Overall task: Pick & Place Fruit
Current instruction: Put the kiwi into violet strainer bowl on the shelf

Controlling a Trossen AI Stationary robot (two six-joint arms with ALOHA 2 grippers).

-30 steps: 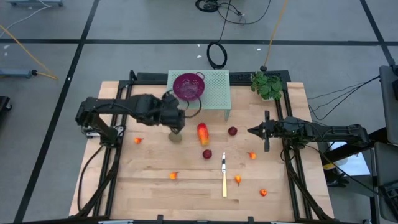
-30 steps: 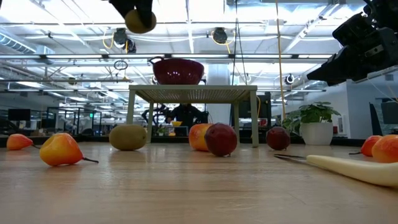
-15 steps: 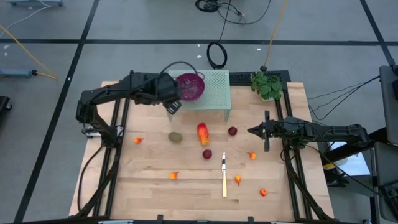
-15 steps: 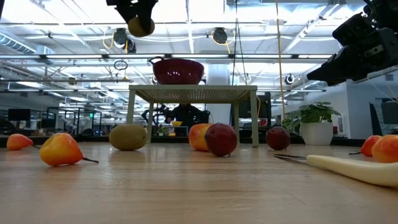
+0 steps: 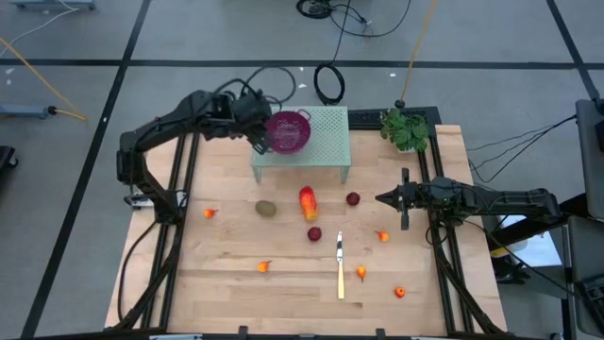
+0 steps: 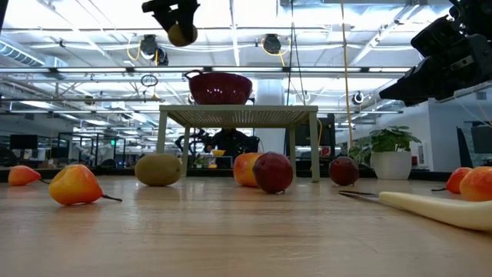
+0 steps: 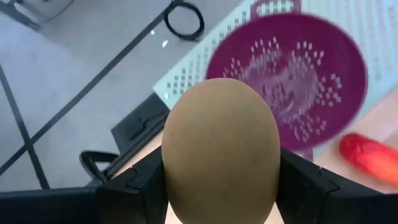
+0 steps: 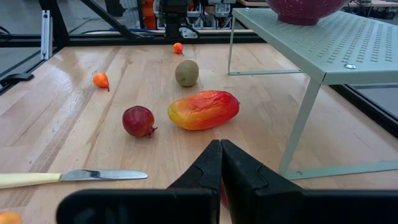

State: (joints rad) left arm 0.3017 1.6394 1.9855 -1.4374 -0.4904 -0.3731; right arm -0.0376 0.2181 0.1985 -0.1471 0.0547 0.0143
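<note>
Raised and moved back, left gripper (image 7: 219,186) now hangs beside the purple colander (image 5: 286,130).
Its fingers clamp a kiwi (image 7: 219,146); right gripper (image 8: 220,163) waits closed.

The setting was a robotics laboratory in a large open hall. A wooden table (image 5: 236,293) on a black metal frame (image 5: 179,179) stood on grey floor marked with dark tape lines (image 5: 113,94), with loose cables (image 5: 329,83) lying about. Overhead ran exposed ceiling beams with strip lights (image 6: 323,46), and workstations with monitors (image 6: 23,142) filled the background beside a potted plant (image 6: 388,150).
</note>
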